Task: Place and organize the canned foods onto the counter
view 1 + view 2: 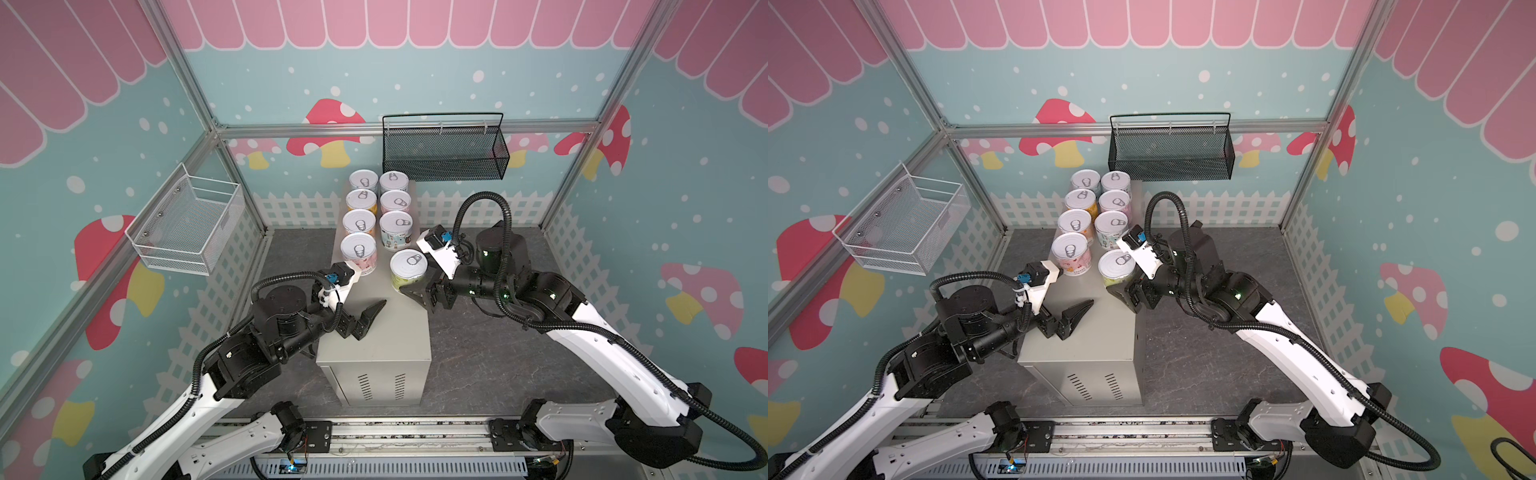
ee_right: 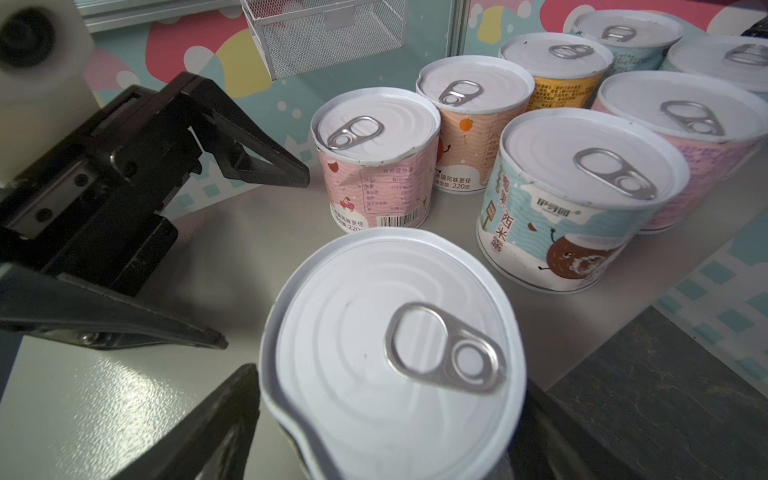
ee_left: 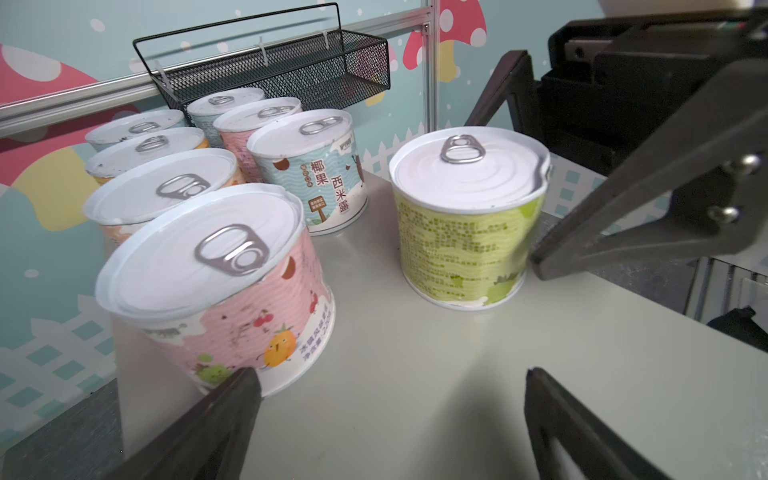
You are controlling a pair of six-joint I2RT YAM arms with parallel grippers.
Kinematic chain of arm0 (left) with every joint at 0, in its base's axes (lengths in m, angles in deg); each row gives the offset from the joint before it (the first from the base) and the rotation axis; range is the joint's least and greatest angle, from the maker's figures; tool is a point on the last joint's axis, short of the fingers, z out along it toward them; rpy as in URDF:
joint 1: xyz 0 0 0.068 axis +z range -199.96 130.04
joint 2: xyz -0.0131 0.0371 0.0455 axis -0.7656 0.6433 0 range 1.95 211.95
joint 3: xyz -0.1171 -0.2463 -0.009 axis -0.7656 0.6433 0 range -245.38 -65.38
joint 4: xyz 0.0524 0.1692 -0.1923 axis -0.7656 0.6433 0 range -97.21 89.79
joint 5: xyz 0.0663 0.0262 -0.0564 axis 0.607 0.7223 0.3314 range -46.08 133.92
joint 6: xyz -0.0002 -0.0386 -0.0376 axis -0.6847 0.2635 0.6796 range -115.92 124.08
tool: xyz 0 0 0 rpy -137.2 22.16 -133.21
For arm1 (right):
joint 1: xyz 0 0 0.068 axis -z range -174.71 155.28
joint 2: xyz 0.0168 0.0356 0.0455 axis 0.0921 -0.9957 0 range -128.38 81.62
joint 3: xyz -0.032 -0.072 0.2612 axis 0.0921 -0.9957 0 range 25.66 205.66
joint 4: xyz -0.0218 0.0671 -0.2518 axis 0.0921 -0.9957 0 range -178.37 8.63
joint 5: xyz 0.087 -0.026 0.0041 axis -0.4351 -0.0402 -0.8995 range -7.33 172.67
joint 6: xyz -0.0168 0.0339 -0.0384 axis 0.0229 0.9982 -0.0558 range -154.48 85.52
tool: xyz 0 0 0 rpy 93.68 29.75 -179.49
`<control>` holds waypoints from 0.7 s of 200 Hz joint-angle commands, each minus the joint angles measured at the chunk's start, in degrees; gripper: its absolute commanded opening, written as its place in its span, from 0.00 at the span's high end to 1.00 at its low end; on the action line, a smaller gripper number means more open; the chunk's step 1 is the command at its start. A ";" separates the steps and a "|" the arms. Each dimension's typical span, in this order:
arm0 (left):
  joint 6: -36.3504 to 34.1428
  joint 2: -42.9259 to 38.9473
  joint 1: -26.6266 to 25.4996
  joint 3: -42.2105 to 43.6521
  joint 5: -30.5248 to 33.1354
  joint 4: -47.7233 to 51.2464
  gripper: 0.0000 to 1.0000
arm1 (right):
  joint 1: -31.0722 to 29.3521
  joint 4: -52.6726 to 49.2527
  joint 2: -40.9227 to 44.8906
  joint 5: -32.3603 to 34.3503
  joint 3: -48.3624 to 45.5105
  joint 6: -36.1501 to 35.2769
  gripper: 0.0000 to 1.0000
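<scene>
arms [image 1: 611, 370]: white shells, black joints | cables [image 1: 506, 216]: black, ribbed | wrist connectors [image 1: 331, 277]: blue

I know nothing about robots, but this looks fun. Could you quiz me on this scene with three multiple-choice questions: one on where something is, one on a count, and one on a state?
1. Where does the green can stand?
A. In the black mesh basket
B. On the dark floor
C. On the counter

2. How many cans stand on the counter?
A. Six
B. Eight
C. Ten

3. How is the left gripper?
A. Open and empty
B. Shut on a can
C. Shut tight, holding nothing

Answers:
1. C: in both top views it stands upright on the beige top, nearest the arms.
2. B: the white lids form two rows of four.
3. A: in the left wrist view its fingers stand wide apart over bare counter, with nothing between them.
</scene>
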State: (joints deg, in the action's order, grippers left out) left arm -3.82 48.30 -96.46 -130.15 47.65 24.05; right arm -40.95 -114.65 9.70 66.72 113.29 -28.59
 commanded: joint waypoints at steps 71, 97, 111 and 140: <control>-0.77 -0.91 0.43 -1.31 -2.15 3.98 0.01 | -0.52 8.88 0.49 1.67 -4.69 1.77 0.31; -0.89 -1.00 0.44 -1.37 -2.10 3.89 0.00 | -0.47 9.69 0.02 2.56 -4.71 1.55 0.32; -0.98 -0.88 0.40 -1.32 -2.01 3.82 0.01 | -0.52 10.37 -0.36 2.74 -4.65 1.49 0.32; -1.05 -0.88 0.44 -1.32 -1.89 3.89 0.01 | -0.52 10.95 -1.43 3.41 -4.31 1.32 0.32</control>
State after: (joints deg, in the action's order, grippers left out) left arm -3.82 47.71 -96.44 -130.37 46.43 25.54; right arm -41.02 -106.59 9.27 69.13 109.03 -27.50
